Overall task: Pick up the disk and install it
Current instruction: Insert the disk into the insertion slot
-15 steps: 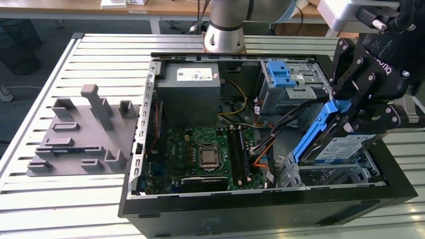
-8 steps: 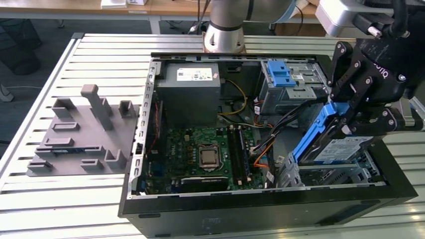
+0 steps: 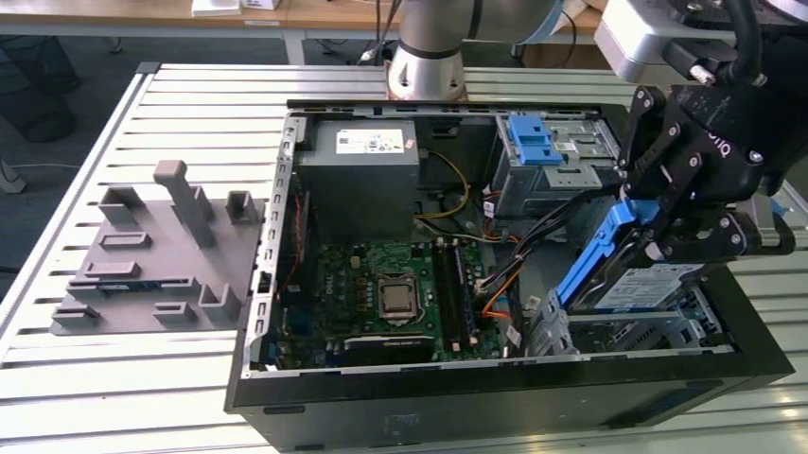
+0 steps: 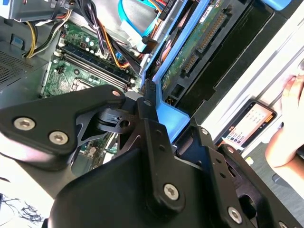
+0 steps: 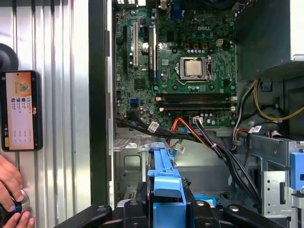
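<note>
At the right of the exterior view, the black pincer (image 3: 669,248) is clamped on the disk (image 3: 631,274), pinching its blue carrier and holding it tilted on edge over the grey drive bay (image 3: 657,331) in the lower right corner of the open computer case (image 3: 505,392). Left of it lies the green motherboard (image 3: 378,293). Upper right of the case sits a blue-handled drive cage (image 3: 543,151). Lower left in the first wrist view, a person's hand (image 5: 12,190) rests on the slatted worktop (image 5: 61,95) below a phone (image 5: 20,110).
</note>
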`<state>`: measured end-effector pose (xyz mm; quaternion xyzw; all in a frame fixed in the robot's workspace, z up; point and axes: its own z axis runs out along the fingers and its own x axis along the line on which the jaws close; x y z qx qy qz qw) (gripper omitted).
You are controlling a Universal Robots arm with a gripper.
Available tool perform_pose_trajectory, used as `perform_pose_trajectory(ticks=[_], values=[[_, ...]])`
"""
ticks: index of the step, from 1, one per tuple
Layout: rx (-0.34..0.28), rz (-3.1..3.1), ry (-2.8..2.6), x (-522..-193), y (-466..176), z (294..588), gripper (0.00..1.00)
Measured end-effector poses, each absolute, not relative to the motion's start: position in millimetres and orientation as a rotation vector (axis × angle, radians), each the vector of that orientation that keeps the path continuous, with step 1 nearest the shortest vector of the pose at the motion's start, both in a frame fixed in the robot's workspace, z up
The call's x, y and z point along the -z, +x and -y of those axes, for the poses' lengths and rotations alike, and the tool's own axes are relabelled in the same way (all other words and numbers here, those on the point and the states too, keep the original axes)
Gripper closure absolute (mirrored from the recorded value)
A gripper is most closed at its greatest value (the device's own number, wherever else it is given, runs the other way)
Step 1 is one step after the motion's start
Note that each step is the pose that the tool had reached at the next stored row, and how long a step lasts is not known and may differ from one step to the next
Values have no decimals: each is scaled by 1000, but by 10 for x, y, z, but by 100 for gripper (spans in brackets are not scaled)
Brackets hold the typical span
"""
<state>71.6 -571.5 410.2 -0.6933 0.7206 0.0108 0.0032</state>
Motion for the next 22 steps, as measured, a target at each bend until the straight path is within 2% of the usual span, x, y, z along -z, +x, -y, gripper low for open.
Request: perform_pose_trajectory(ticks=[22], values=[[-29,-2257,-2172,-3960,716,5715,64]])
